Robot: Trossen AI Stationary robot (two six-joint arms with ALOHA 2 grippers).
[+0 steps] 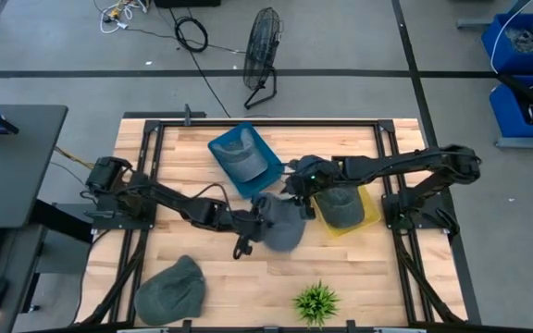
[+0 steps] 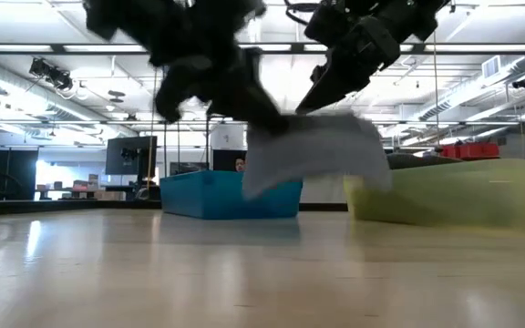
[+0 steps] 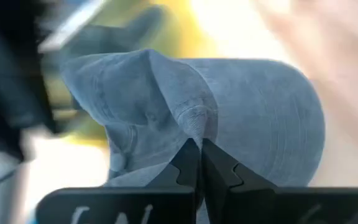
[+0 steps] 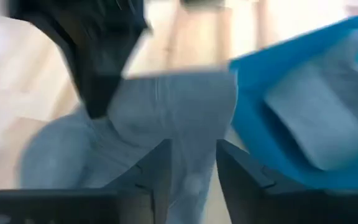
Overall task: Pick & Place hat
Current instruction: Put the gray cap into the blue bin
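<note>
A grey-blue hat (image 1: 283,225) hangs above the middle of the table between both grippers; in the low view the hat (image 2: 313,150) is clear of the wood. My left gripper (image 1: 255,220) reaches it from the left and is shut on it. My right gripper (image 1: 296,192) comes from the right, with hat cloth between its fingers. A second hat lies in the blue bin (image 1: 245,159) and a third in the yellow bin (image 1: 345,208). A green-grey hat (image 1: 174,289) rests on the table near the front-left. My left gripper (image 3: 199,155) pinches a raised fold of the hat's crown (image 3: 194,121) between its two fingers, coming from the table's left. The hat is lifted clear. My right gripper (image 4: 191,171) has a strip of the hat's cloth (image 4: 188,134) between its fingers, slanting down from the right and above. The hat hangs below the fingers (image 2: 322,96).
The blue bin (image 2: 217,196) stands behind the hat to the left and the yellow bin (image 2: 454,191) to the right. A small green plant (image 1: 317,301) stands near the front edge. Bare wood lies between the front hat and the plant.
</note>
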